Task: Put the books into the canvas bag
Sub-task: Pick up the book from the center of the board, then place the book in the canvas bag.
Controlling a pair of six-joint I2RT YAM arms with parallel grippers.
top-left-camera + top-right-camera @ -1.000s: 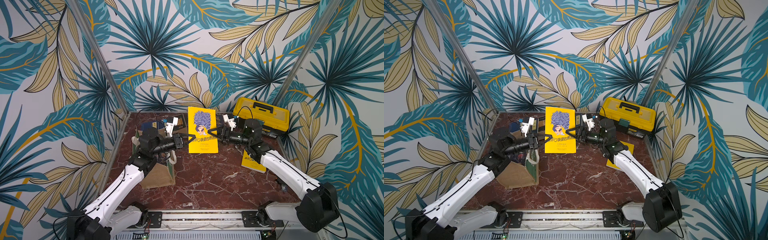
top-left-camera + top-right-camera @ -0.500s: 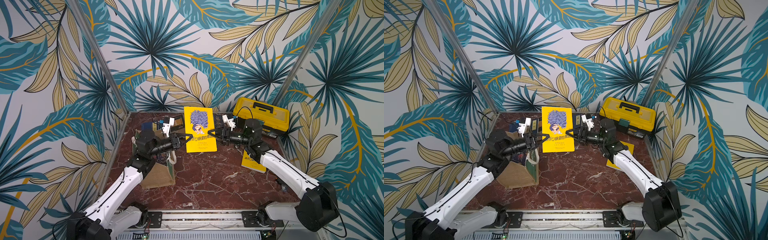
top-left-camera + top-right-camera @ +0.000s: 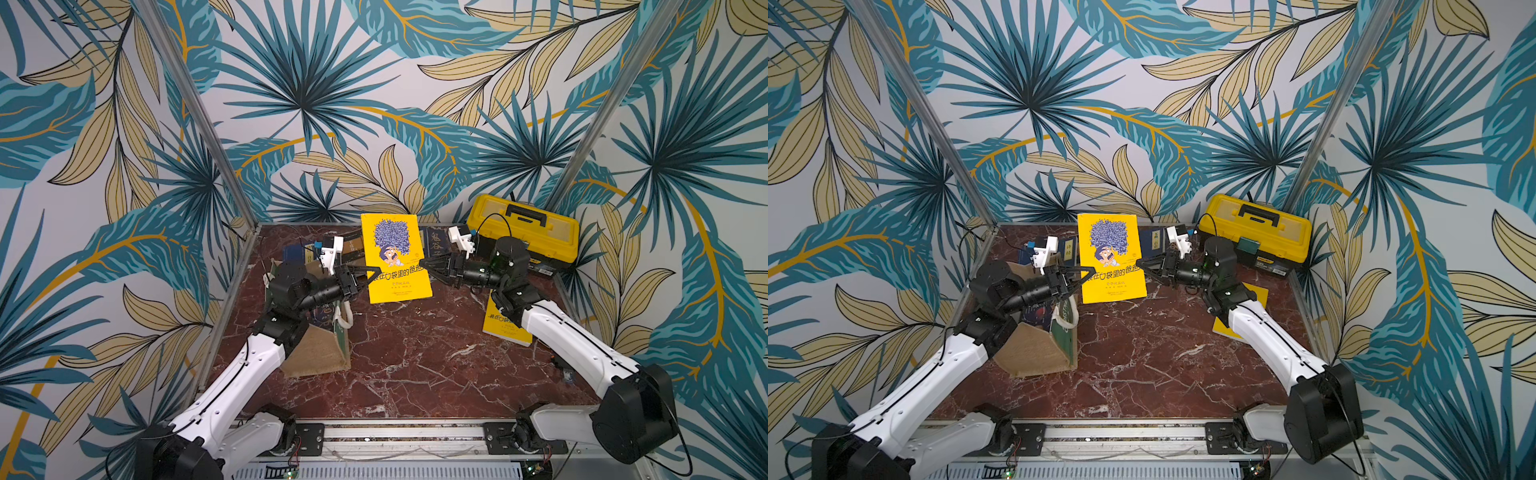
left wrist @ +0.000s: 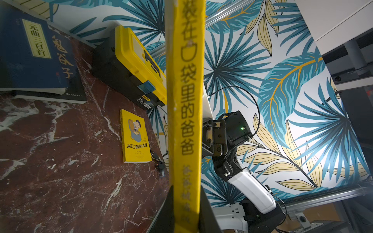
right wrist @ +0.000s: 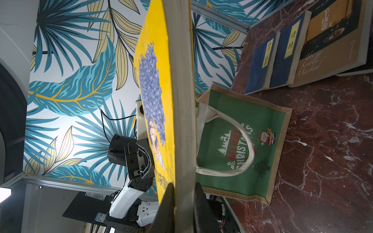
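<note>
I have the bright yellow paperback with the purple-haired figure on its cover [image 3: 395,253] upright between both arms, cover turned to the top cameras. Its lower edge looks clear of the dark red marble worktop [image 3: 415,365].

The left pincer [image 3: 371,276] is clamped on the spine edge. On the left wrist view the black fingers [image 4: 163,215] press on either side of the yellow spine. The right pincer [image 3: 424,264] has the opposite edge. Its wrist view shows dark fingers [image 5: 166,205] tight against both covers with the page block between them, so I call that one clamped on the book too.

The tan burlap canvas bag with the green Christmas panel and white handles [image 3: 320,353] stands on the worktop just below the left pincer and its wrist. It is mouth up, with a dark book [image 3: 1038,318] showing inside. The held book hangs beside that mouth, on the right pincer's side, not over it.

Behind the right pincer, under its arm, a second yellow paperback [image 3: 500,328] lies flat. Beyond the left pincer, navy paperbacks with yellow title strips [image 5: 260,64] and a brown-and-dark paperback [image 5: 331,40] lie by the far wall. Beyond the right pincer are more navy and dark paperbacks [image 4: 38,54]. The yellow-and-black plastic toolbox [image 3: 523,228] sits closed just behind the right pincer's wrist.
</note>
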